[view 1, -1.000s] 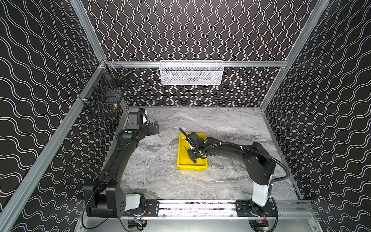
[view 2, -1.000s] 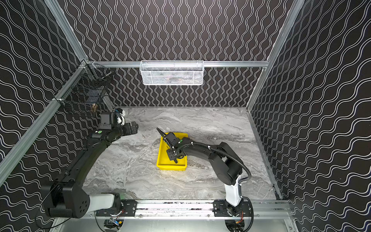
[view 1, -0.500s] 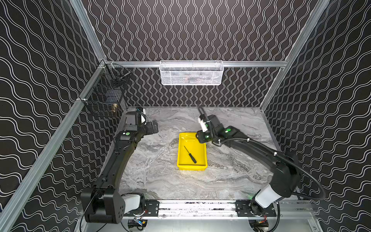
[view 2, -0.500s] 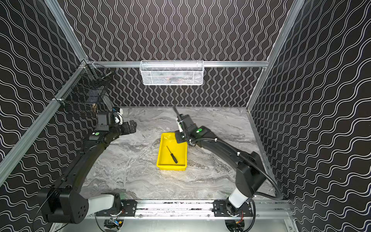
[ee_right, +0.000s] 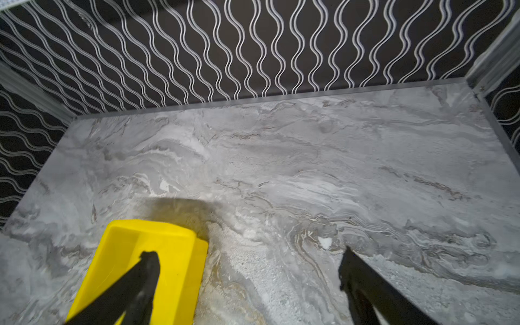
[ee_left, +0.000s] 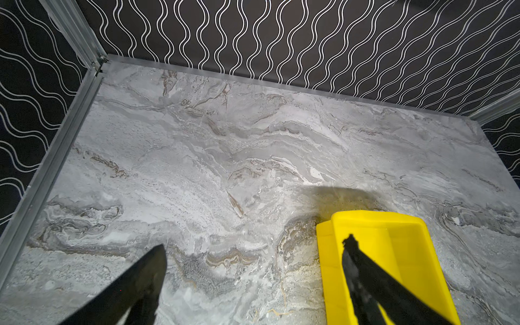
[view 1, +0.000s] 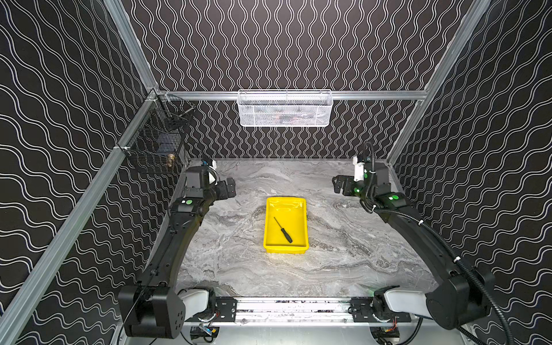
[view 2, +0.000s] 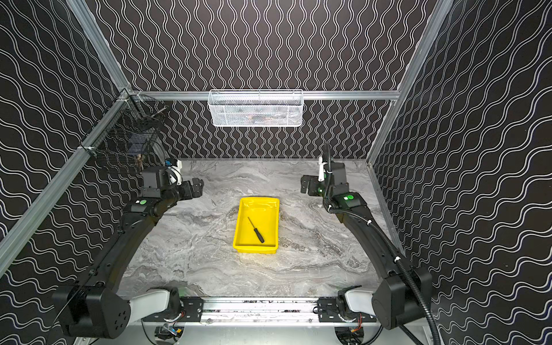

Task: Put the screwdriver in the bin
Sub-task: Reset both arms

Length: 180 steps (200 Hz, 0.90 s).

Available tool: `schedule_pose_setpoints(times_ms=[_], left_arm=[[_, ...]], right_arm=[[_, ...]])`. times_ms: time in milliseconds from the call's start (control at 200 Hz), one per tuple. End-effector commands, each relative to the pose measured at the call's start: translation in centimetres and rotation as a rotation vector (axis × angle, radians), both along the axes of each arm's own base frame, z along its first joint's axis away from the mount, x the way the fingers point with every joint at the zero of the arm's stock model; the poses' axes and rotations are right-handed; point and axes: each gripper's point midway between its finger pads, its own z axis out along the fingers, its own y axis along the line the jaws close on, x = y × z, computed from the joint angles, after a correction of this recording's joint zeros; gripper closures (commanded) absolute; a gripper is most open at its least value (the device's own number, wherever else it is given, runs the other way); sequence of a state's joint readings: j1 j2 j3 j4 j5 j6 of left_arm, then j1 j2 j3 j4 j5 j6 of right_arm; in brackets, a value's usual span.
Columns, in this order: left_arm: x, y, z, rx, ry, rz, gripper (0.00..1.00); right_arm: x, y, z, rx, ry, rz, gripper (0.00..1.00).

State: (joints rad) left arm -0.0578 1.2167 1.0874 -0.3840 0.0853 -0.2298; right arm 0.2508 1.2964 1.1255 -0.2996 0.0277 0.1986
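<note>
screwdriver (view 1: 283, 230) lies loose in the yellow bin (view 1: 294, 209) at centre frame; wrist views crop the bin, hiding it. left tool (ee_left: 254, 243) and right tool (ee_right: 249, 251) gape wide, empty.

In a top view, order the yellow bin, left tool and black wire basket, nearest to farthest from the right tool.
1. Yellow bin, centre, nearest the right tool.
2. Left tool, opposite side, beyond the bin.
3. Black wire basket, on the left wall, farthest.
</note>
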Motion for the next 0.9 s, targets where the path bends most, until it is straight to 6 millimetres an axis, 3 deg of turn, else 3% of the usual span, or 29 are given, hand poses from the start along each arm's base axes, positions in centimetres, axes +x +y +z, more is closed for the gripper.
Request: schedule_pose_setpoints(times_ms=[0,125,155,225,486,631,801,896], left_arm=[[0.3,0.0,1.0,0.031,-0.054,-0.013,0.01],[0.2,0.1,1.1,0.049,-0.071,-0.013,0.01],[0.1,0.0,1.1,0.053,-0.073,-0.015,0.01],[0.0,0.3,1.2,0.076,-0.083,-0.009,0.01],[-0.7,1.4,0.7,0.143,-0.101,0.074,0.01],[-1.8,1.1,0.2,0.179,-0.116,0.142,0.01],[-2.5,1.5,-1.8,0.202,-0.211,0.18,0.01],[-2.4,2.3,-4.2,0.278,-0.213,0.195,0.01]], right_arm=[[0.9,-2.3,1.3,0.029,-0.091,-0.063,0.01],[1.1,-5.8,1.2,0.051,-0.138,-0.172,0.01],[0.8,-6.5,-0.2,0.044,-0.129,-0.203,0.01],[0.6,-7.9,-1.0,0.033,-0.159,-0.259,0.01],[0.3,-10.6,-5.2,-0.107,-0.23,-0.35,0.01],[-0.4,-11.1,-6.8,-0.174,-0.333,-0.343,0.01],[-0.3,-12.9,-9.4,-0.231,-0.301,-0.421,0.01],[-0.3,-13.3,-11.1,-0.272,-0.284,-0.425,0.01]])
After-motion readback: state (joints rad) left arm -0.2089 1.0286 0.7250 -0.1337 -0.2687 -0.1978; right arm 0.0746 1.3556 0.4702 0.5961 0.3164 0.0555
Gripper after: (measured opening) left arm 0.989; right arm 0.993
